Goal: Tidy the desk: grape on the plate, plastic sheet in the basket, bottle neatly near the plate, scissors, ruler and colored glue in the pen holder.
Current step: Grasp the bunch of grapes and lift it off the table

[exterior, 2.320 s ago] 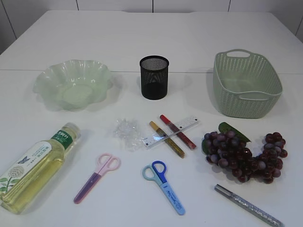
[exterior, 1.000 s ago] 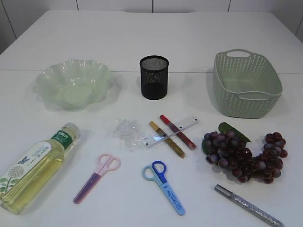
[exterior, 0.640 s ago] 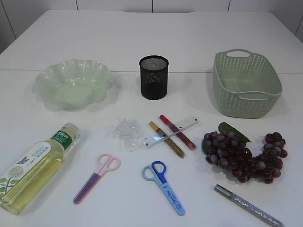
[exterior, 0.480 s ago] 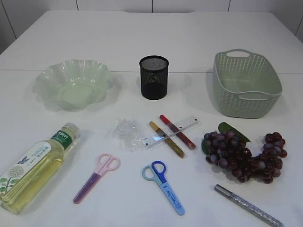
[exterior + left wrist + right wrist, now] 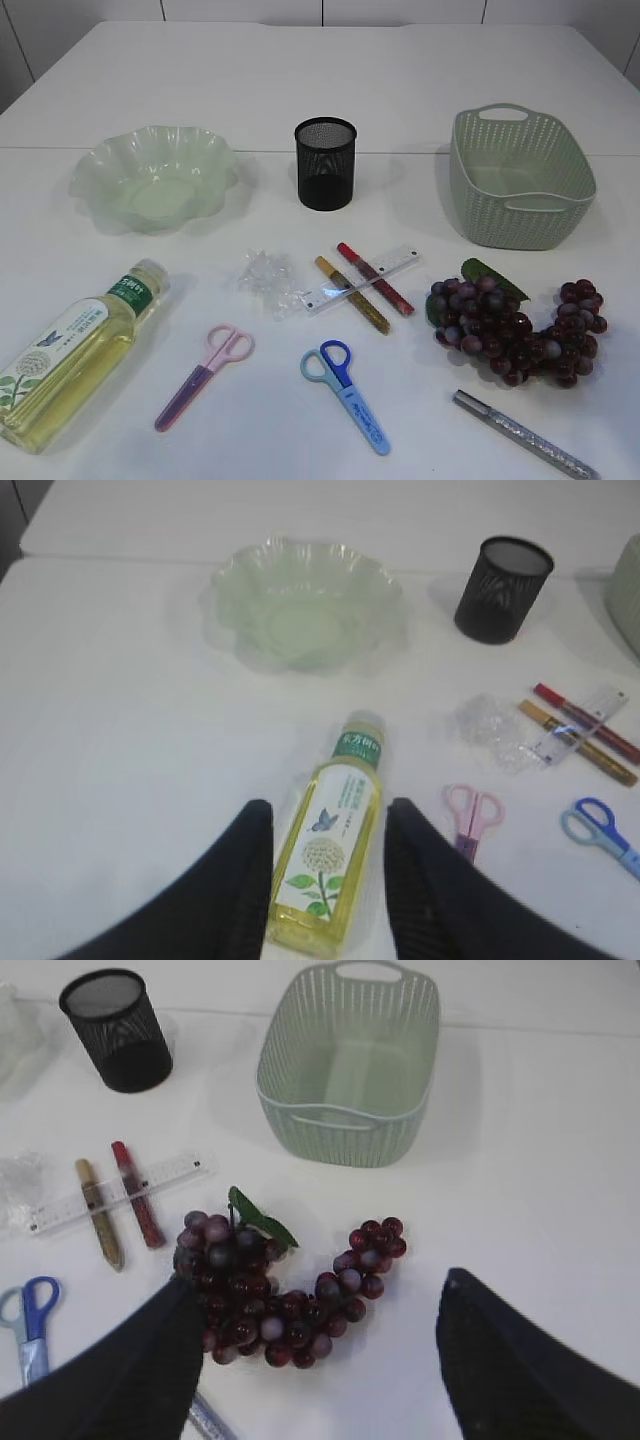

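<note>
A dark grape bunch (image 5: 515, 325) lies at the right, below the green basket (image 5: 520, 215). My right gripper (image 5: 320, 1282) hovers open above the bunch, apart from it. The bottle (image 5: 330, 860) of yellow liquid lies on its side at the front left; my left gripper (image 5: 328, 810) hangs open over it, a finger on each side. In the middle lie the crumpled plastic sheet (image 5: 268, 275), the clear ruler (image 5: 400, 262), red glue (image 5: 378, 280) and gold glue (image 5: 355, 297). Pink scissors (image 5: 205, 375) and blue scissors (image 5: 348, 395) lie in front. Neither arm shows in the exterior view.
The pale green wavy plate (image 5: 100, 165) sits at the back left, and the black mesh pen holder (image 5: 325, 165) stands between it and the basket. A silver glitter glue pen (image 5: 525, 435) lies at the front right near the table edge.
</note>
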You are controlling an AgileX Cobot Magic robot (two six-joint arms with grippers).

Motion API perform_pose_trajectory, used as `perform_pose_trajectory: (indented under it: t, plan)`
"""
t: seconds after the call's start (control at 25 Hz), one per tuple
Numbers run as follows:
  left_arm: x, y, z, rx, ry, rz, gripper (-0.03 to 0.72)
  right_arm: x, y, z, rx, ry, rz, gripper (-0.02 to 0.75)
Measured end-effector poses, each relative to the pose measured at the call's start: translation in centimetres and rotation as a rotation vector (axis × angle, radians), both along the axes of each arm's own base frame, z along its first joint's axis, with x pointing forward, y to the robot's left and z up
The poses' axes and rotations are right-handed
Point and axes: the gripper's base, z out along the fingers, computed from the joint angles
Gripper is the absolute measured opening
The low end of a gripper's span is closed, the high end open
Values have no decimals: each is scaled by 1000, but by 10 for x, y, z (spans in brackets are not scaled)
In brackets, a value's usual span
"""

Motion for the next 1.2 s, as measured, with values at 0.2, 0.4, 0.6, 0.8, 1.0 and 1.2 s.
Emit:
perform_pose_trajectory:
  t: [0.2,0.4,0.6,0.8,1.0,1.2]
  plan:
    - [37,-6,-16,9,166,-33,278,49,9,-6,-73,164,75,563]
    - [64,-16,-26,-1,294,-70,300,97,21,-29,-125,374,205,563]
    - [91,-20,-20,3,355,-73,417,141,38,-55,-140,552,350,563]
    - [112,-25,-22,-4,438,-79,452,175,61,-84,-154,678,445,589]
    - [118,-26,-28,-2,486,-82,454,198,88,-116,-204,785,550,597]
    - [118,-26,-29,-1,496,-83,455,207,100,-141,-296,848,590,598]
